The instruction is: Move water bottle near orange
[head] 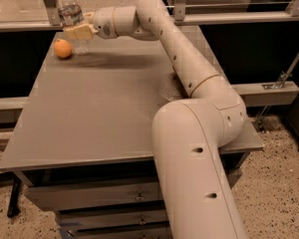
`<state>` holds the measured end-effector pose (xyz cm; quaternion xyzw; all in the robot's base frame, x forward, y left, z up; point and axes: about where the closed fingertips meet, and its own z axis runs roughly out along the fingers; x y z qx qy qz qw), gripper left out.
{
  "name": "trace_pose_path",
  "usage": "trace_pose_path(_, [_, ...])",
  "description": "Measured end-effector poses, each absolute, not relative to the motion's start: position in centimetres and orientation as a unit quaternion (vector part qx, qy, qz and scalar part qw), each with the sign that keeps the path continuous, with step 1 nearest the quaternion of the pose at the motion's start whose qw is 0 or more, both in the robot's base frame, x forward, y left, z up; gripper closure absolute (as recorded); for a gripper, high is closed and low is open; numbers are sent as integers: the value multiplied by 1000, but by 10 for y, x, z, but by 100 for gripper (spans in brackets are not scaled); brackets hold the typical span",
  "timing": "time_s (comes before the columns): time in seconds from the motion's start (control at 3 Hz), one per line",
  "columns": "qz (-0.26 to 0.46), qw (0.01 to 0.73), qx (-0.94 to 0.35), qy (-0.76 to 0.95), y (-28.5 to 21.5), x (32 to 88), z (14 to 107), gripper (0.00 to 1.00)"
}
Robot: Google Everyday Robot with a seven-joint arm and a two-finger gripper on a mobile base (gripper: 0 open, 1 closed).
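The water bottle is clear with a white cap. It is upright at the table's far left corner, its base just right of the orange. My gripper is shut around the lower middle of the bottle, reaching in from the right. The orange sits on the grey table near the far left edge, very close to the bottle's base. I cannot tell whether the bottle's base rests on the table. The arm stretches across the table's right side.
A metal rail and glass panel run behind the table's far edge. Drawers sit under the table front. The table's left edge is close to the orange. A speckled floor lies to the right.
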<state>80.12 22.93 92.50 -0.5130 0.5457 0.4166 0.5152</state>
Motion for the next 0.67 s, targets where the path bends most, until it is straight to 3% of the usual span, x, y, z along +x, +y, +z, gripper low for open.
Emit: trace_pose_path(0.67, [421, 510, -511, 550, 231, 802, 913, 100])
